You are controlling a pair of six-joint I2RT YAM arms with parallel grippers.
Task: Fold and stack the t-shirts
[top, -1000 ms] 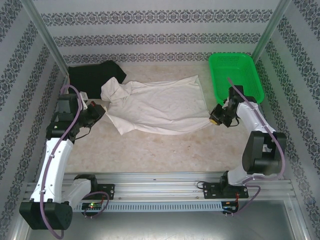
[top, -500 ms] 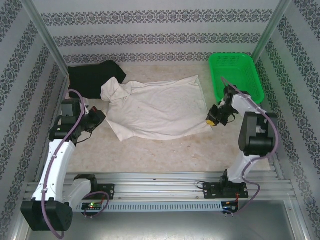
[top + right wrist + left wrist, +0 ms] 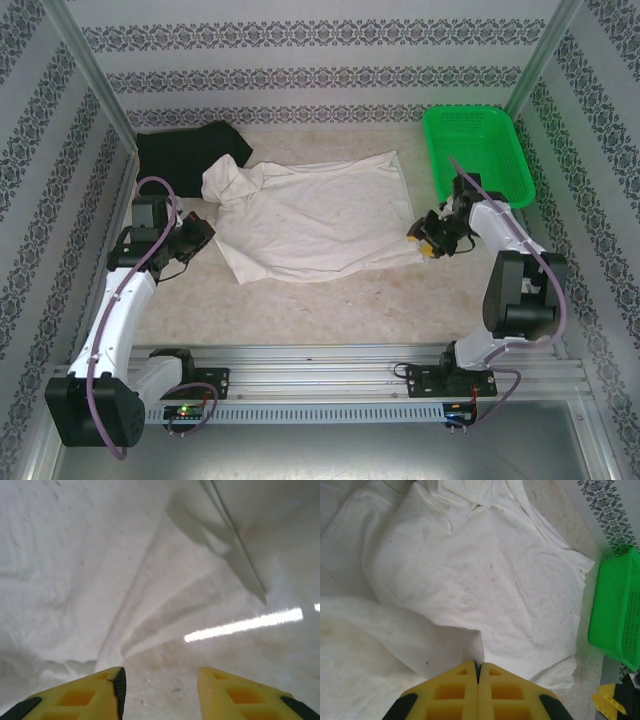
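Top external shows the black t-shirt [image 3: 185,155] bunched in the far left corner, its edge meeting the collar end of the cream t-shirt [image 3: 315,215]. The cream one lies spread with its long axis running left to right between the arms. The left gripper [image 3: 203,233] sits at its left edge. In the left wrist view its fingers [image 3: 455,690] are pressed together and a raised ridge of cloth runs into their tips, so the edge looks pinched. At the opposite, right-hand end the right gripper [image 3: 420,235] hovers by the near corner, jaws partly open over the hem and holding nothing. That corner lies just ahead of it. The green basket [image 3: 480,150] stands just behind. The table [image 3: 330,300] is pale and mottled, boxed in by patterned walls [image 3: 300,40], leaving little room at the sides.
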